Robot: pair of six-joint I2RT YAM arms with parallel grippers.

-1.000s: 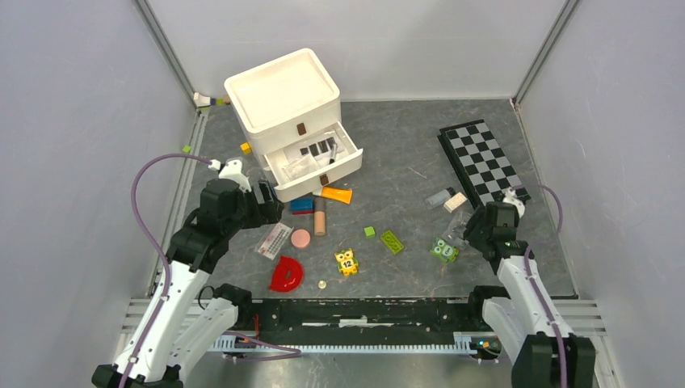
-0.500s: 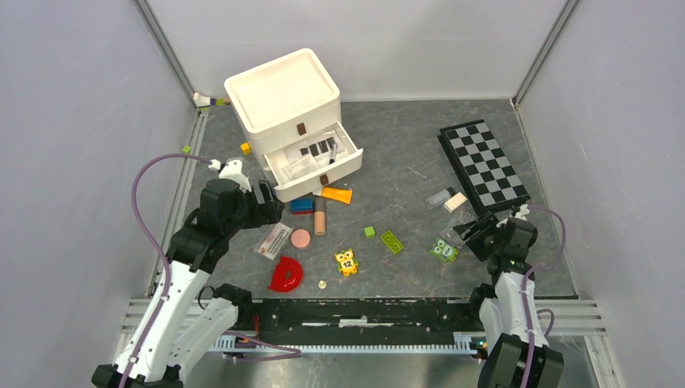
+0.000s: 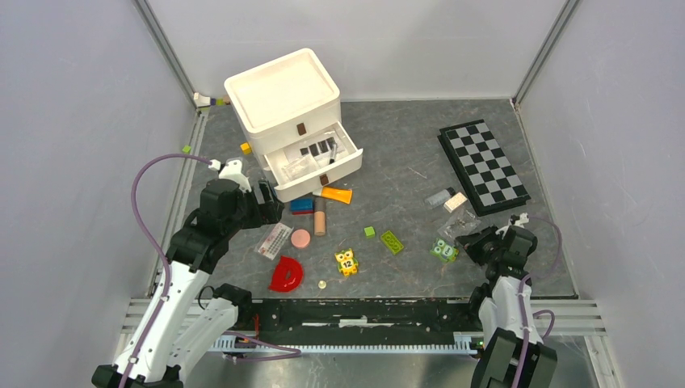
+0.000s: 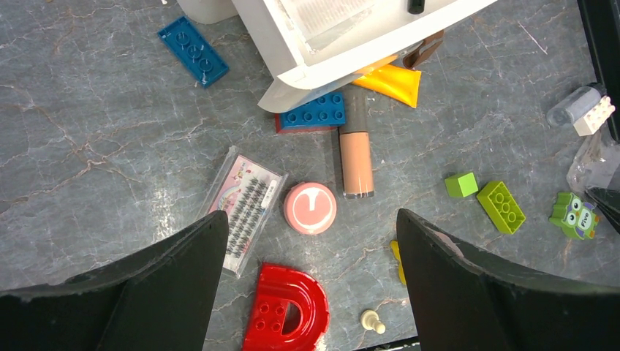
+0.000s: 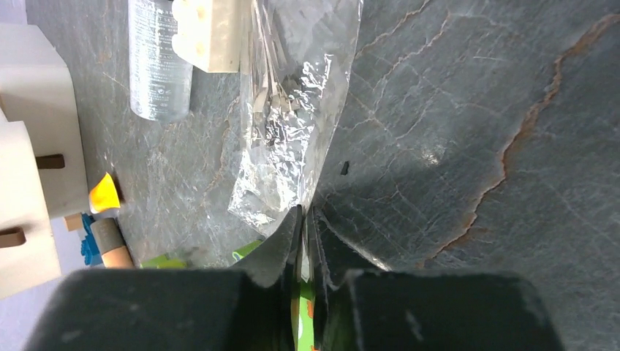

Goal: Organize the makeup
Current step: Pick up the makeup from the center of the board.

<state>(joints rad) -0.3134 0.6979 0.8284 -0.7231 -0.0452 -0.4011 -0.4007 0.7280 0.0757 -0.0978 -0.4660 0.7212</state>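
The right gripper is closing on the clear packet beside the checkerboard.

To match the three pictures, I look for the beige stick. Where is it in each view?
Top external: beige stick, left of centre, in front of the open drawer.
Left wrist: upper middle, lying upright in the picture.
Right wrist: bottom left corner, only partly shown.
Shared landmark: orange tube, by the stick's capped end.

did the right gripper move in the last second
Yes. The right gripper shifted slightly left in the top view, shut on the clear packet.
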